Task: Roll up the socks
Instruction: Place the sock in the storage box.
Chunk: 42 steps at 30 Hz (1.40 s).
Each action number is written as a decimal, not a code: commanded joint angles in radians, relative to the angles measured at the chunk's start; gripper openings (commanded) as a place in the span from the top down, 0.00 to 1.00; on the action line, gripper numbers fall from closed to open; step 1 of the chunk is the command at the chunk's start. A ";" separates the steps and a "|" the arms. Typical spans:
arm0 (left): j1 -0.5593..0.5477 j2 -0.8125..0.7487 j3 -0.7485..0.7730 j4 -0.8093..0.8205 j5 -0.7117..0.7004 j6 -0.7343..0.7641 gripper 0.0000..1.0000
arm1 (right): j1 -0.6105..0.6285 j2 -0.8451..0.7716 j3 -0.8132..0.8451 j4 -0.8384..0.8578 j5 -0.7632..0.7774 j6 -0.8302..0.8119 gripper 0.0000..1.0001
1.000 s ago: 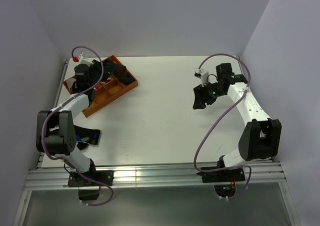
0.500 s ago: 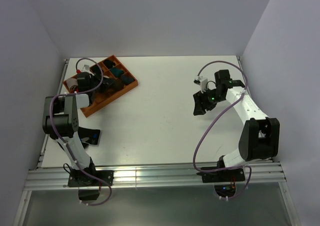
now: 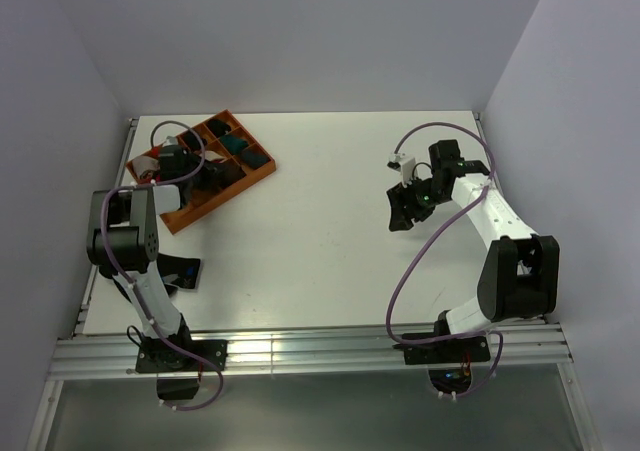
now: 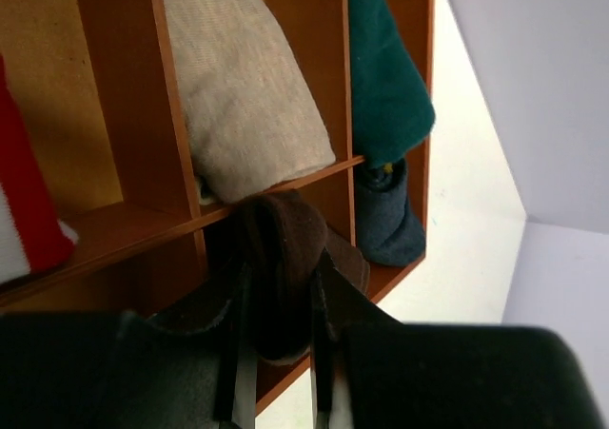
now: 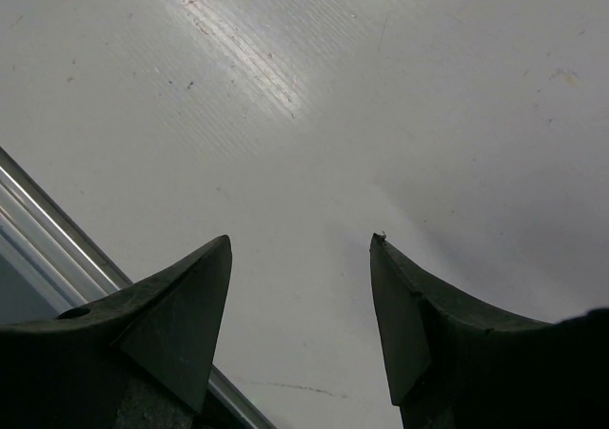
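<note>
Table: divided tray at far left, bundles in its compartments. Socks: clamped in my left gripper, at a tray compartment just beside a filled one. My right gripper: above the table's right side, well apart.

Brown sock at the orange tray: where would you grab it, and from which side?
Across its bulging middle, coming from above, probably. The tray is open only on top, and its walls and dividers block the sides. The brown sock is a soft rounded bundle, so it should squeeze easily there. The left gripper pinches it this way, one finger on each flank.
</note>
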 commanded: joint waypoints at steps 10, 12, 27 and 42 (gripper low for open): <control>-0.112 0.119 0.303 -0.522 -0.341 0.062 1.00 | -0.007 -0.001 -0.003 -0.001 0.016 -0.041 0.34; -0.126 0.153 0.369 -0.580 -0.390 0.070 1.00 | -0.007 0.002 -0.006 -0.003 0.018 -0.044 0.34; -0.215 0.153 0.452 -0.731 -0.613 0.039 0.66 | -0.007 -0.012 -0.028 -0.014 0.052 -0.067 0.34; -0.223 0.052 0.479 -0.725 -0.602 0.096 0.44 | -0.007 0.013 -0.011 -0.015 0.047 -0.064 0.35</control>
